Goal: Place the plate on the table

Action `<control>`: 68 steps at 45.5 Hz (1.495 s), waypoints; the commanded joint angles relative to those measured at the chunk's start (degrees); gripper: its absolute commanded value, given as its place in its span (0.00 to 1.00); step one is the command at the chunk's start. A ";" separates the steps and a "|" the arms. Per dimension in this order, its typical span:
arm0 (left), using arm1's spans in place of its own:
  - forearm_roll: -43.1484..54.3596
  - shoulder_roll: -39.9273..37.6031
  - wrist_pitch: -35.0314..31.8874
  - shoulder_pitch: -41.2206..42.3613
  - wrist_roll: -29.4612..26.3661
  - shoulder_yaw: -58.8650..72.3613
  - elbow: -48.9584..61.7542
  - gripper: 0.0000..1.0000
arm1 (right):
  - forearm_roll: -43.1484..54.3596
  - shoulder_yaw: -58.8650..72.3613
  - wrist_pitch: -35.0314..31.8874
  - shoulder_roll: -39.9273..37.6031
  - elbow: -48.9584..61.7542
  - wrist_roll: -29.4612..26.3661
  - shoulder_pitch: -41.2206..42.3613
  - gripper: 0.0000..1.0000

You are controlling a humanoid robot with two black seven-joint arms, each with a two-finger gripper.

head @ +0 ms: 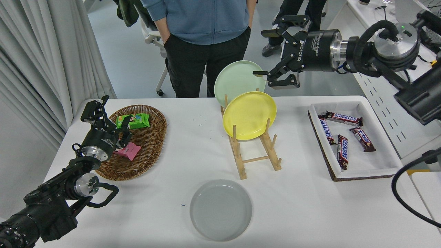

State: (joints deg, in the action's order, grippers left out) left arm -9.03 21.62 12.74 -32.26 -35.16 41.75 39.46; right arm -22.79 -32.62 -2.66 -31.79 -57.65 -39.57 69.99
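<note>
Near the white table (165,203)'s front edge the grey plate (221,209) lies flat, nothing touching it. Right gripper (272,55) hangs high beyond the far edge, fingers spread, empty (placement looks finished); any retreat should clear the plate rack (256,151). Left gripper (103,119) parked by the wicker basket (148,151).

Right gripper (272,57) raised high, jaws spread (left gripper (112,119) parked low).

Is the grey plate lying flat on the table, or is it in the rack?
Flat on the table. The grey plate lies rim up in front of the wooden rack, touched by nothing.
</note>
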 commanded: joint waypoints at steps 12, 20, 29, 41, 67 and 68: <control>-0.02 0.00 0.00 0.01 0.00 0.00 0.00 1.00 | 16.98 -10.88 -9.82 -4.77 -0.45 10.99 -17.60 0.99; -0.02 0.00 0.00 0.09 0.00 0.00 0.00 1.00 | 19.89 -18.52 -10.34 -3.89 -0.01 28.21 -26.39 0.99; -0.02 0.00 0.00 0.01 0.00 0.00 0.00 1.00 | 20.15 -23.54 -10.87 0.15 1.92 42.02 -34.39 0.99; 0.07 0.00 0.00 0.01 0.00 0.00 0.00 1.00 | 20.24 -32.23 -11.22 5.07 4.73 45.28 -45.20 0.99; -0.02 0.00 0.00 0.01 0.00 0.00 0.00 1.00 | 26.66 -40.50 -15.18 13.95 15.89 52.22 -47.24 0.99; -0.02 0.00 0.00 0.01 0.00 0.00 0.00 1.00 | 26.57 -40.15 -15.18 14.21 16.68 52.22 -46.36 0.99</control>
State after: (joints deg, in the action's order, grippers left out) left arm -9.02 21.62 12.74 -32.25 -35.16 41.75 39.47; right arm 2.30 -71.65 -17.47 -20.09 -46.25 10.96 21.07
